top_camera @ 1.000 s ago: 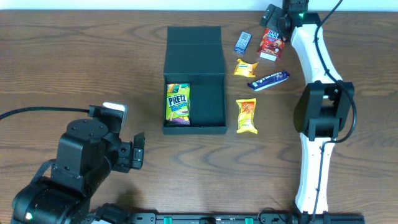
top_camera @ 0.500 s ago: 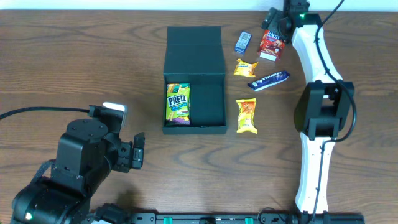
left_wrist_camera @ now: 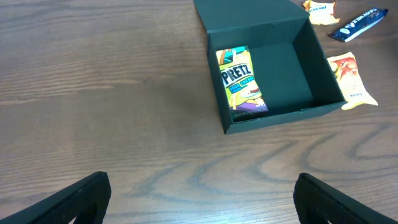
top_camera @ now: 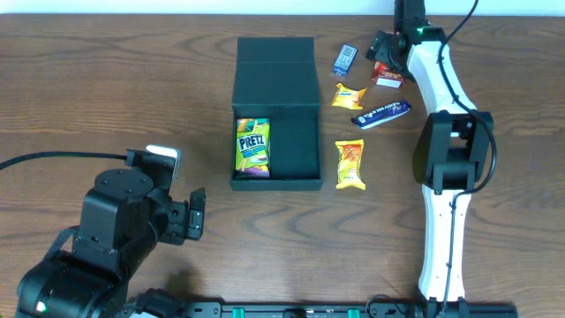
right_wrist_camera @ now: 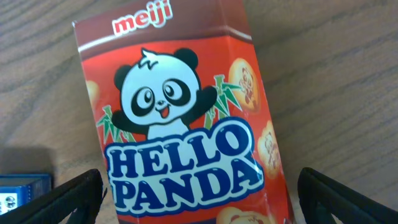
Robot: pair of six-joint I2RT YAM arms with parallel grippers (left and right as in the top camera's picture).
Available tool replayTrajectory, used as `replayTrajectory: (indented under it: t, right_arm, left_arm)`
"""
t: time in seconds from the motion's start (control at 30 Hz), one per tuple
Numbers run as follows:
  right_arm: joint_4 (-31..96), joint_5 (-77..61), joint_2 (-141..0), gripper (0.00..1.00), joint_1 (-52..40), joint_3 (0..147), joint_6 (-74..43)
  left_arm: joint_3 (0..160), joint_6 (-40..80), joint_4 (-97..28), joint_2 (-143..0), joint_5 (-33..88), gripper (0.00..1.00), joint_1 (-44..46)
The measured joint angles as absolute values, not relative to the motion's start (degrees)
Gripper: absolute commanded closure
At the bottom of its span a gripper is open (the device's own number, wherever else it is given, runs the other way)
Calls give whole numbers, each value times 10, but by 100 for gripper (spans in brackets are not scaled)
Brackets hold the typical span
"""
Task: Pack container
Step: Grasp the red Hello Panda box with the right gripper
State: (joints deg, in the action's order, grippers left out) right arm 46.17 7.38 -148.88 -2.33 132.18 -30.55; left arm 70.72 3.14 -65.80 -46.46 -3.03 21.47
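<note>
The container [top_camera: 275, 93] is a matte black square box, flap lid open toward the back; it also shows in the left wrist view [left_wrist_camera: 292, 68]. A green and yellow Pretz packet [top_camera: 252, 147] lies in its left half [left_wrist_camera: 241, 87]. My right gripper [top_camera: 386, 51] is open low over the red Hello Panda box [top_camera: 387, 78] at the back right. In the right wrist view the box [right_wrist_camera: 180, 124] fills the frame between the fingers [right_wrist_camera: 68, 199], with gaps on both sides. My left gripper [top_camera: 196, 216] is open and empty above bare table at the front left [left_wrist_camera: 202, 205].
A small blue packet [top_camera: 344, 59], a yellow packet [top_camera: 348, 95], a dark blue bar [top_camera: 381, 112] and an orange-yellow packet [top_camera: 350, 164] lie right of the container. The blue packet's corner shows in the right wrist view [right_wrist_camera: 22, 190].
My right gripper has moved over the Hello Panda box, and its arm now hides most of the box from above. The left arm has not moved.
</note>
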Motion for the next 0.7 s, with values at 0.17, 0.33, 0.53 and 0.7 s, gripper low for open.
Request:
replayTrajectory:
  t: [0.17,0.33,0.53,0.7]
  right_arm:
    - [466,74,-1489,1,-23,1322,-305]
    - [467,74,-1489,4,-23,1322,-301]
    - [468,74,-1489,5,-23,1322,-290]
    - [469,73,-1489,4,-23,1322,-277]
  left_arm:
    - [707,31,-658,-464,-30,5,215]
    - [707,31,-658,-464,-30,5,215]
    - [707,31,-658,-464,-30,5,215]
    - [707,31,-658,-464,-30,5,215]
